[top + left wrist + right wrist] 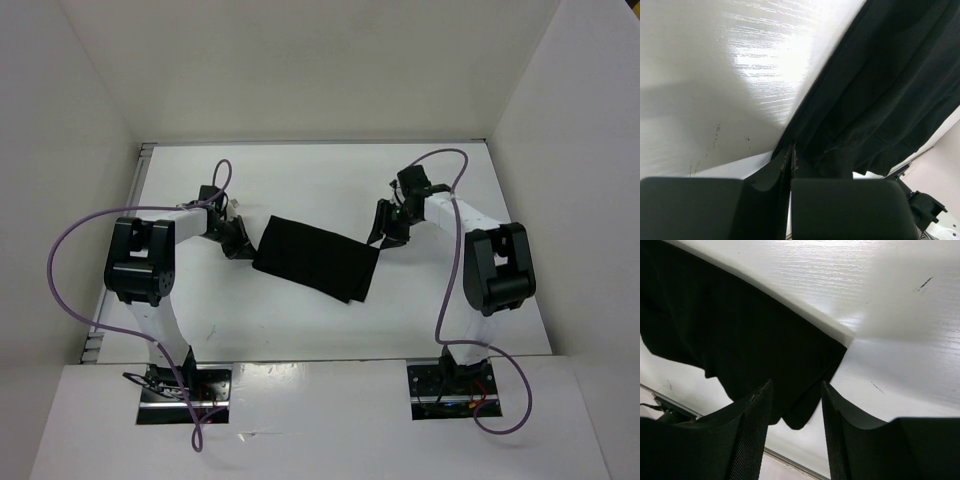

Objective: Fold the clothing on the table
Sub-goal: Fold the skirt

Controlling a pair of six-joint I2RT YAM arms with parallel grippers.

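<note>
Clothing (315, 260) corner pinched in closed left pincer (242, 242); right pincer (384, 236) half-open beside its other end

Nothing could be read in any of the three views: no word, label, brand, number or sign. The black clothing (317, 259) was plain fabric with no print on it. The white tabletop (300, 180) carried only a few small dark scuffs (925, 283), which were shapeless and not characters. The base plates (185, 395) under the arms appeared too small in the top view to show any lettering.
</note>
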